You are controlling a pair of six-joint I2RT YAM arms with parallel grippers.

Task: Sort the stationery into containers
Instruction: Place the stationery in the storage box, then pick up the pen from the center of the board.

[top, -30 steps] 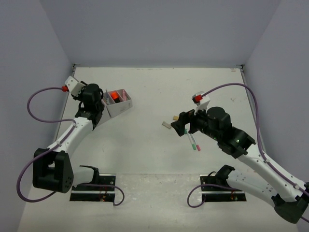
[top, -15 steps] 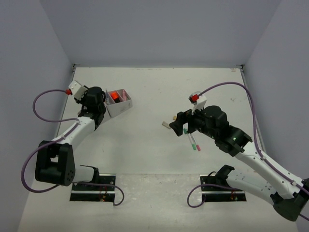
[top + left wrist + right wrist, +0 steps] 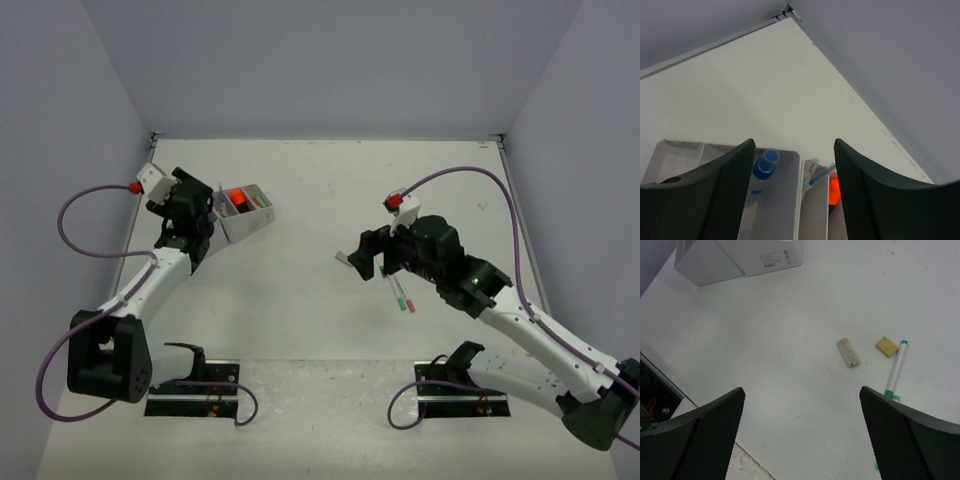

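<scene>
The white containers (image 3: 247, 221) stand at the left rear and hold an orange-lit item (image 3: 235, 194). My left gripper (image 3: 212, 206) is open and empty just above them. In the left wrist view (image 3: 794, 150) it looks down at a blue-capped piece (image 3: 763, 166), a thin blue-tipped pen (image 3: 816, 175) and an orange piece (image 3: 834, 188) in the compartments. My right gripper (image 3: 363, 257) is open and empty above the table. In the right wrist view (image 3: 802, 395) it has a grey-beige piece (image 3: 848, 352), a tan piece (image 3: 887, 346) and a green-capped marker (image 3: 895, 371) ahead to its right.
Two markers with green and pink parts (image 3: 401, 292) lie side by side under the right arm. The containers' white outer walls (image 3: 740, 257) show at the top left of the right wrist view. Grey walls close in the table on three sides. Black base plates (image 3: 195, 398) sit at the near edge.
My left wrist has shifted slightly at the containers and stays above them. My right gripper has barely moved and stays near the beige pieces. Nothing was picked up.
</scene>
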